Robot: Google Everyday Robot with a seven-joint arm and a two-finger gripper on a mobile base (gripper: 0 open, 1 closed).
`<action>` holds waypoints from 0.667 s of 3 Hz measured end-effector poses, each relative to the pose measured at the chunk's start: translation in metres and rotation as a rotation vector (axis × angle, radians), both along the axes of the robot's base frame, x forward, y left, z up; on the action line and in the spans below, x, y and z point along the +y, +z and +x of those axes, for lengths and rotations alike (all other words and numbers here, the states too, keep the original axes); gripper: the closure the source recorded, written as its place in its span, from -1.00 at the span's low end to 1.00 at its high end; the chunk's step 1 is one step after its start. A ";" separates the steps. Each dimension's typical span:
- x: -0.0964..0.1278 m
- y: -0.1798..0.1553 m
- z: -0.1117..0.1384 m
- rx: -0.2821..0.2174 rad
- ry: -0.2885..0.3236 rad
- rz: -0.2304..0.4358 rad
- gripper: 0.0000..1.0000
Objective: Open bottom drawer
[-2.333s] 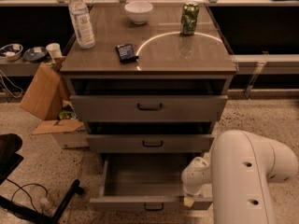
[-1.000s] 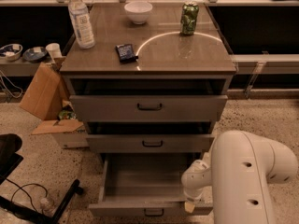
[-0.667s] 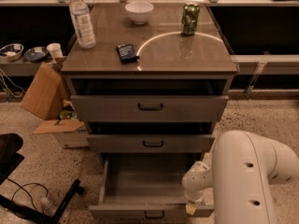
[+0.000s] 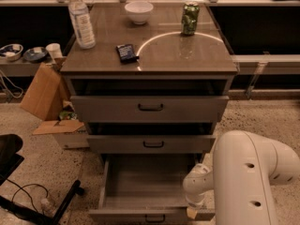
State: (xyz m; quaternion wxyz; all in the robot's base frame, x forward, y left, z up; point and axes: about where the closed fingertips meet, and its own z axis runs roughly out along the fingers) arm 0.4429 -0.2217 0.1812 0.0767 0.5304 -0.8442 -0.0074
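Observation:
The bottom drawer (image 4: pixel 149 184) of the grey cabinet is pulled far out, and its plain grey inside is bare. Its narrow front (image 4: pixel 117 215) lies at the lower edge of the view, with a small dark pull handle (image 4: pixel 154 218) at its middle. My gripper (image 4: pixel 191 213) hangs from the white arm (image 4: pixel 248 182) at the drawer's front right corner, to the right of the handle. It is close to or touching the drawer front; I cannot tell which.
The middle drawer (image 4: pixel 152 143) and top drawer (image 4: pixel 150 108) stand slightly out. On the cabinet top (image 4: pixel 154 55) are a water bottle (image 4: pixel 80 18), a white bowl (image 4: pixel 139 11), a green can (image 4: pixel 190 18) and a dark packet (image 4: pixel 126 52). Cardboard boxes (image 4: pixel 44 100) and a chair base (image 4: pixel 28 191) are at the left.
The bottom drawer has slid further out toward the camera, and my gripper has moved forward with its front right corner.

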 end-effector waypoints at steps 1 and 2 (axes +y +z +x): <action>0.003 0.000 0.000 0.000 0.000 0.000 1.00; -0.005 0.002 -0.007 0.013 -0.030 -0.018 1.00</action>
